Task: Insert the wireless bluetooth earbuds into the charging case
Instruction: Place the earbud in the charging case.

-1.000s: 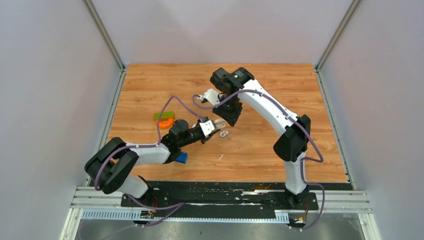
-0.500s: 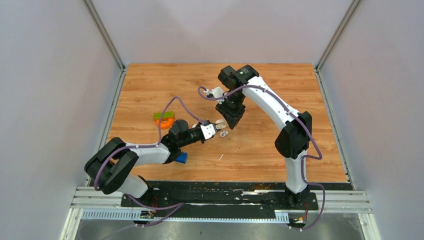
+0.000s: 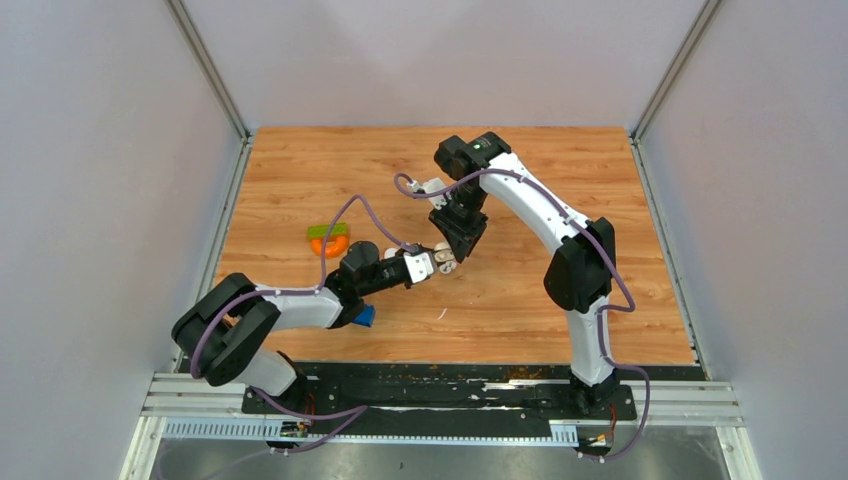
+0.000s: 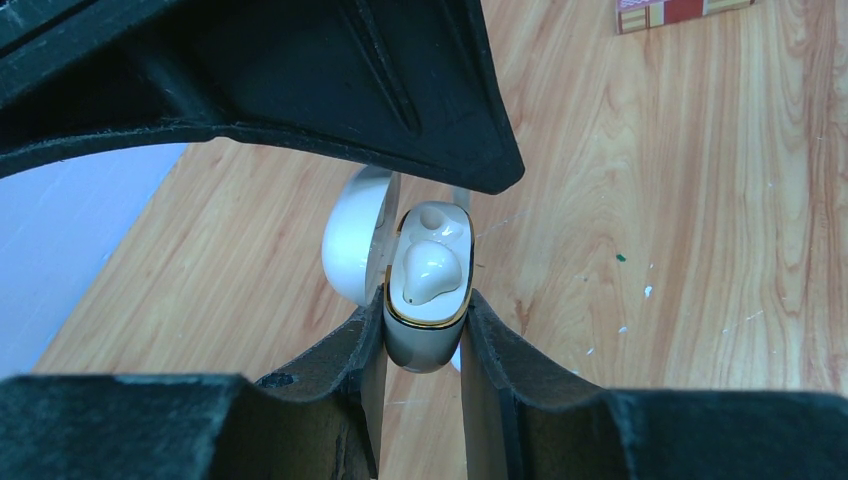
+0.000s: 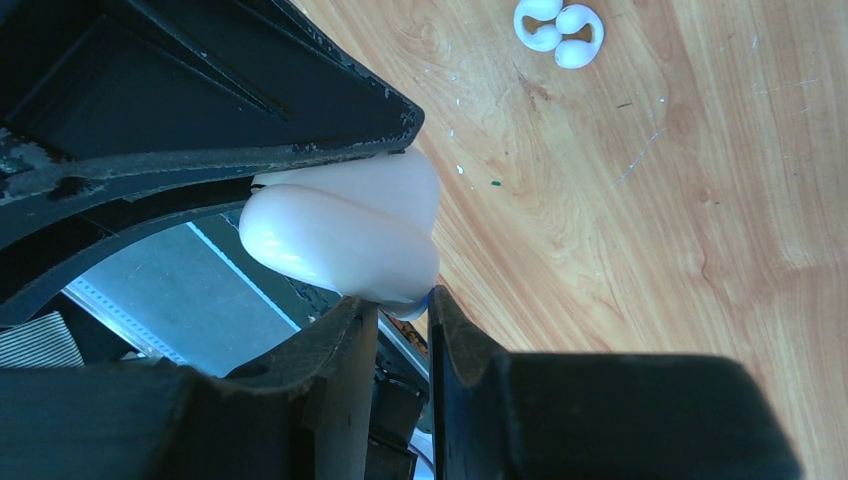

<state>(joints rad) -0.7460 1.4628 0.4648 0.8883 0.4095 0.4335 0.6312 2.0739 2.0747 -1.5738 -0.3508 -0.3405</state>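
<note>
Right gripper (image 3: 452, 248) has come down and toward the near edge, and now hangs just over the left gripper (image 3: 430, 265), almost touching it. The left arm has barely shifted.

Left fingers (image 4: 350, 350) are clamped on the case (image 4: 425, 325), held about midway between the left and right edges of the table (image 3: 560, 170). Its lid (image 4: 355, 235) is flipped open to one side. No earbud sits in the nearer socket yet, and the farther socket (image 4: 437, 215) looks empty.

On the right wrist view the right fingers (image 5: 345, 335) stand close together with a narrow gap. The white case shows at their tips, but no earbud is pinched there. Two loose earbuds (image 5: 558, 30), as they seem to be, lie on the table beyond.

The step in hand appears to be opening the case. Next, the right tips need to leave the case, fetch a loose earbud, line up over an empty socket, go down straight without knocking the lid, and let go only once the piece is in. The left grip must hold the case level.
</note>
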